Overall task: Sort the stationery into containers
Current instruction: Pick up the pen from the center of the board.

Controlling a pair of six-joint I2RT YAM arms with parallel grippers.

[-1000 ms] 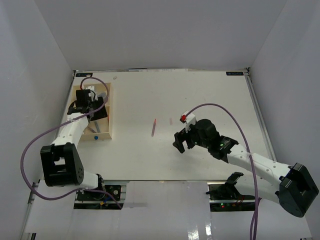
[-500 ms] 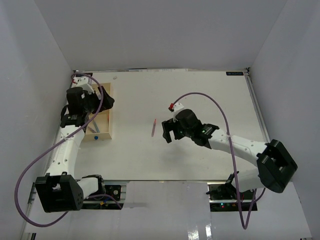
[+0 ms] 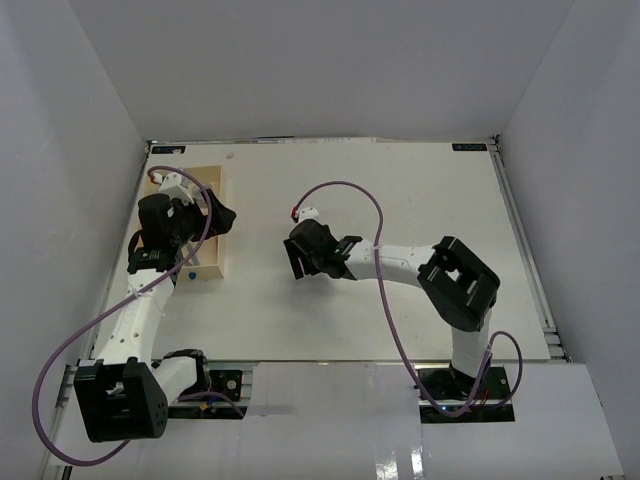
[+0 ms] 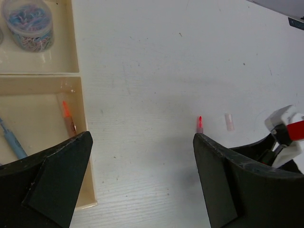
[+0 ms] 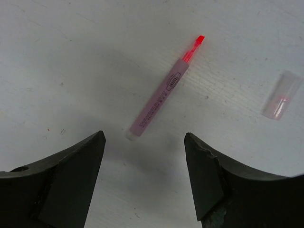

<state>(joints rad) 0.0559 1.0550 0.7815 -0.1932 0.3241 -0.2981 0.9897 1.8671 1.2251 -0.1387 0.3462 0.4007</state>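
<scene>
Sweeping leftward across the table, the right gripper point(image 5: 144, 142) now hangs with fingers spread wide either side of the uncapped pink highlighter point(image 5: 159, 97), which lies flat, its clear cap point(image 5: 281, 95) nearby. Nothing is grasped yet; closing looks next. Also wide and empty, the left gripper point(image 4: 141, 137) has backed off the tray point(image 4: 78, 95).

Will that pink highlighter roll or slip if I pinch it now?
Likely stiff and light: the pink highlighter is a slim straight barrel. It looks round, so a nudge may roll it. Its tip is bare, cap lying apart, so it might smear.
</scene>
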